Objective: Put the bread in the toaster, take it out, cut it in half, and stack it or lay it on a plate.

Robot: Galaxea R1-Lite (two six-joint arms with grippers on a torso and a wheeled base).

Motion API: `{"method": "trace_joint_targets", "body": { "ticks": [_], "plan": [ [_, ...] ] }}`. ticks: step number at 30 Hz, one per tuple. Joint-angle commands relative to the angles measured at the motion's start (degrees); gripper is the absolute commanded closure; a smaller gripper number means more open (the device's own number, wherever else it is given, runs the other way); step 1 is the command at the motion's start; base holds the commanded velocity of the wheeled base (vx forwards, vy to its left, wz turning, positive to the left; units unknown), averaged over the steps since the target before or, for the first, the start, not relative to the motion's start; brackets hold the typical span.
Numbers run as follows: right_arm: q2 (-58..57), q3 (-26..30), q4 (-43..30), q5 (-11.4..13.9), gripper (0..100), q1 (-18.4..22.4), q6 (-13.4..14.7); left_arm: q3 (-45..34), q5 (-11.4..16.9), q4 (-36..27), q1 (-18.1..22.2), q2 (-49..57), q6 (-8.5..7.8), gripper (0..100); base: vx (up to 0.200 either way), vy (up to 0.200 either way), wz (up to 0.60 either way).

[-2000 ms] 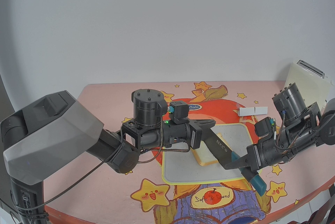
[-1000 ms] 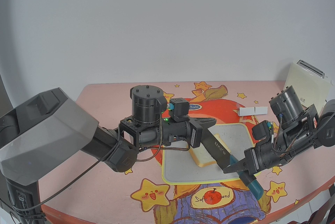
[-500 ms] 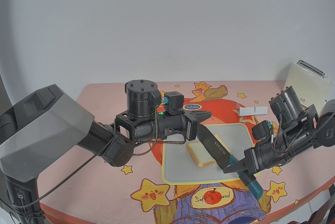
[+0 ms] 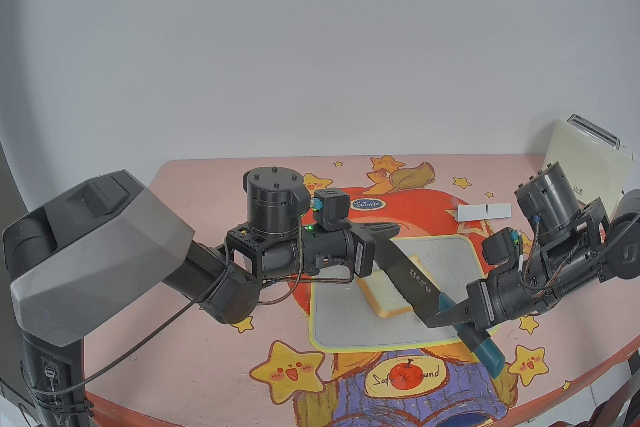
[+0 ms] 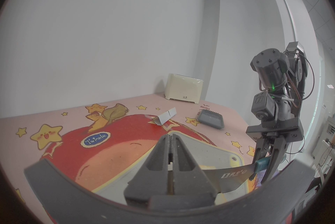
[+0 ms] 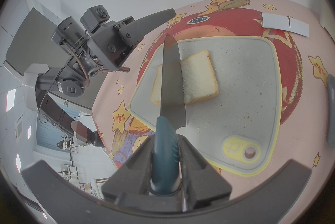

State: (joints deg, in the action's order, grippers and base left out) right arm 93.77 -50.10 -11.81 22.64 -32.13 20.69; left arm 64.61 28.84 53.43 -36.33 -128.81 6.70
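While the bread (image 4: 385,300) lies flat on the cutting board (image 4: 347,323) at the middle of the table (image 4: 200,195), the step in hand is judged to be the halving cut.

Findings:
- The right gripper (image 4: 455,319) is clamped on the teal handle of the knife (image 4: 410,278). The blade reaches across the bread somewhat to one side of its midline, as the right wrist view confirms (image 6: 171,78). Whether the edge touches the crust cannot be told.
- The left gripper (image 5: 171,144) has its jaws closed together on nothing. It hangs by the far-left edge of the board, near the blade tip and apart from the bread.
- The toaster (image 4: 587,158) stands at the far right corner. A grey dish (image 5: 210,118) sits near it, and a folded white card (image 4: 483,212) lies beyond the board.

Recommendations:
- Shift the blade onto the true centre line before cutting.
- Turn the edge squarely downward and draw it in light sawing strokes. A straight press is likely to crush a soft slice.
- Steady one end of the bread with the left gripper, well away from the blade, since the slice may slide on the smooth board.

Writing: pale print shows on the blade's flat. The table cover carries a lettered blue oval and lettering around a small apple at the near edge. The toaster's front bears a small mark. None is transcribed here.
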Motion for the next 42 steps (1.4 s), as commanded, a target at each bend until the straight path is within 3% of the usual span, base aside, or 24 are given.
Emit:
{"method": "trace_joint_targets", "body": {
  "ticks": [1,42],
  "plan": [
    [-0.43,-0.17,0.21,0.13,100,-0.03,-0.12,-0.19,0.07,-0.52,-0.06,-1.01,-0.03,100,0.0,0.0,0.0],
    [0.1,0.18,0.12,-0.05,100,-0.12,-0.38,-1.33,-0.01,-0.43,-0.23,6.55,-0.03,100,0.0,0.0,0.0]
  ]
}}
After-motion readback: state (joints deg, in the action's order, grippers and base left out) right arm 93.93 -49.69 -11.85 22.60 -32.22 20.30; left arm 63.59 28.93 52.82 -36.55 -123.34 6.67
